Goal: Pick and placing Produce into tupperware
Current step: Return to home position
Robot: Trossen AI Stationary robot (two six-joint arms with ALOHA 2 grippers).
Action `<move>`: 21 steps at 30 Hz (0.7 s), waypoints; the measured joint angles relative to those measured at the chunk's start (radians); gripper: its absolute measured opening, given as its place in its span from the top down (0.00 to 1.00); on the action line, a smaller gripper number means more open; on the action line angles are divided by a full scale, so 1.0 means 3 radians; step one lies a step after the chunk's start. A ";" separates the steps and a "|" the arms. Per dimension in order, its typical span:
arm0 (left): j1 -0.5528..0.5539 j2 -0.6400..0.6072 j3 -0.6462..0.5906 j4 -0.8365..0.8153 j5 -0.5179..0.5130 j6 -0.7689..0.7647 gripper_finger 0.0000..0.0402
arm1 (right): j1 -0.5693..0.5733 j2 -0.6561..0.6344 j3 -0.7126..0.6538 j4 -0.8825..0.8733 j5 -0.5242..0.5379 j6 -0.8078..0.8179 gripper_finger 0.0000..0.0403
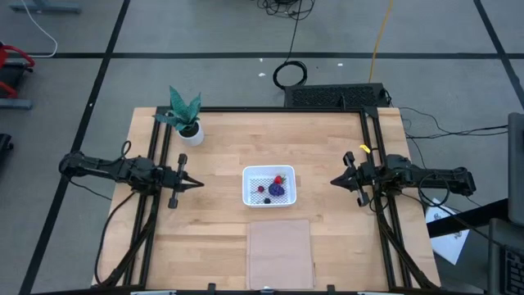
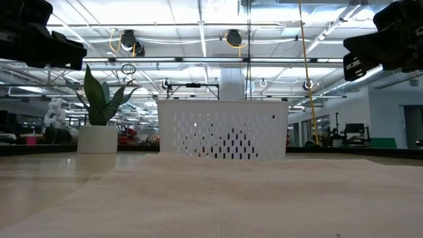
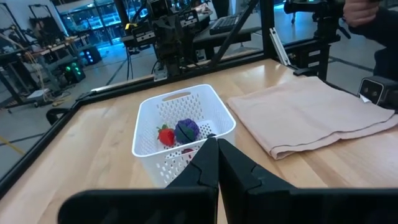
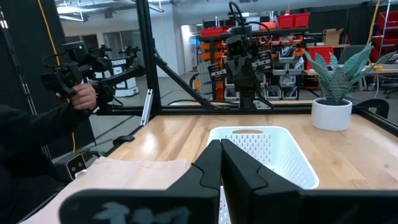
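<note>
1. Left gripper: you will find it over the table's left side, level with the tupperware and well apart from it. Its fingers are pressed together and hold nothing.
2. Potted plant: it stands upright in a white pot near the far left corner.
3. Tupperware: this white perforated bin sits at the table's centre, between your two grippers.
4. Produce, all inside the bin: a purple cluster lies with a red strawberry just beside it. A small dark piece lies toward the near wall and is too small to name. The left wrist view half hides another reddish bit behind the bin's near rim. In the low view the bin's wall screens nearly all the contents from you.
5. Beige cloth: it lies flat just in front of the bin, reaching the table's front edge.
6. Right gripper: it is over the right side, facing the bin and well apart from it. Its fingers are closed against each other and empty.
</note>
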 joint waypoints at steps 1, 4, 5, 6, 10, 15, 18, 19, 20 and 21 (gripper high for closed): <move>0.0000 0.0000 0.0000 0.0000 0.0001 -0.0008 1.00 | 0.0000 0.0000 0.0000 0.0001 0.0000 0.0000 1.00; 0.0000 0.0000 0.0000 -0.0009 0.0000 -0.0047 1.00 | 0.0000 0.0000 -0.0001 0.0006 -0.0001 0.0006 1.00; 0.0000 0.0000 0.0000 -0.0022 0.0001 -0.0064 1.00 | 0.0000 -0.0001 -0.0001 0.0008 -0.0001 0.0012 1.00; 0.0000 0.0000 0.0000 -0.0036 0.0001 -0.0088 1.00 | 0.0000 0.0000 -0.0001 0.0008 -0.0001 0.0013 1.00; 0.0000 0.0000 0.0000 -0.0080 0.0004 -0.0142 1.00 | 0.0000 0.0001 -0.0003 -0.0006 0.0000 0.0112 1.00; 0.0000 0.0000 0.0000 -0.0112 0.0005 -0.0161 1.00 | 0.0000 0.0001 -0.0003 0.0003 0.0004 0.0113 1.00; 0.0000 0.0005 0.0000 -0.0168 0.0006 -0.0231 1.00 | 0.0000 0.0001 -0.0003 0.0005 0.0005 0.0112 1.00; 0.0000 0.0005 0.0000 -0.0199 0.0006 -0.0258 1.00 | 0.0000 0.0001 -0.0003 0.0016 0.0005 0.0109 1.00; 0.0000 0.0005 0.0000 -0.0226 0.0006 -0.0277 1.00 | 0.0000 0.0001 -0.0003 0.0029 0.0006 0.0106 1.00; 0.0000 0.0005 0.0000 -0.0248 0.0006 -0.0304 1.00 | 0.0000 0.0001 -0.0003 0.0042 0.0006 0.0103 1.00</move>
